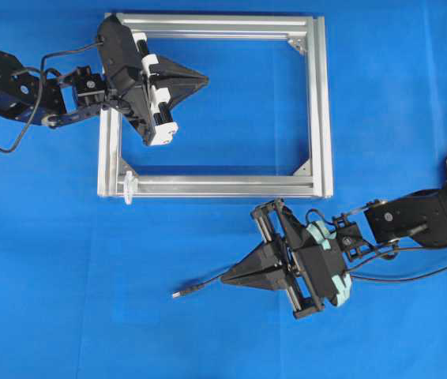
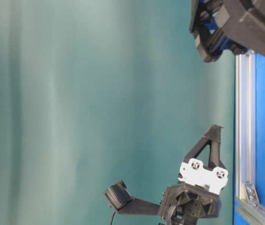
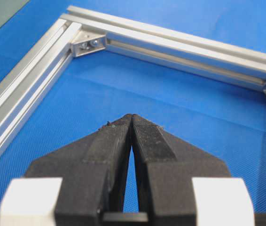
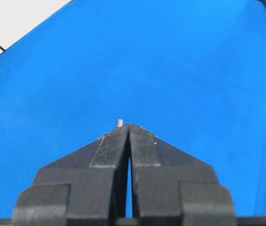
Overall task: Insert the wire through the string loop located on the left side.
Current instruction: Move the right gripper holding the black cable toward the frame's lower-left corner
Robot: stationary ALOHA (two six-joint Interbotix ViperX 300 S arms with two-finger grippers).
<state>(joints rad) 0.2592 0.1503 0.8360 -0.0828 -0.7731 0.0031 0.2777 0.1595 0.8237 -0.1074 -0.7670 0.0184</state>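
The wire (image 1: 200, 285) lies on the blue tabletop (image 1: 50, 276) below the frame (image 1: 322, 103), its plug end poking out beside the right tool (image 1: 227, 279); thin, light and floppy, it is probably best pinched just behind the stiff plug. The string loop (image 1: 129, 186) sticks out of the frame's lower-left corner, small and limp. Both tools are pressed together, empty; the left tool (image 1: 205, 78) hovers inside the frame, away from the loop.

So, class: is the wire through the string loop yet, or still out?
Out: the wire lies on the cloth, apart from the string loop.
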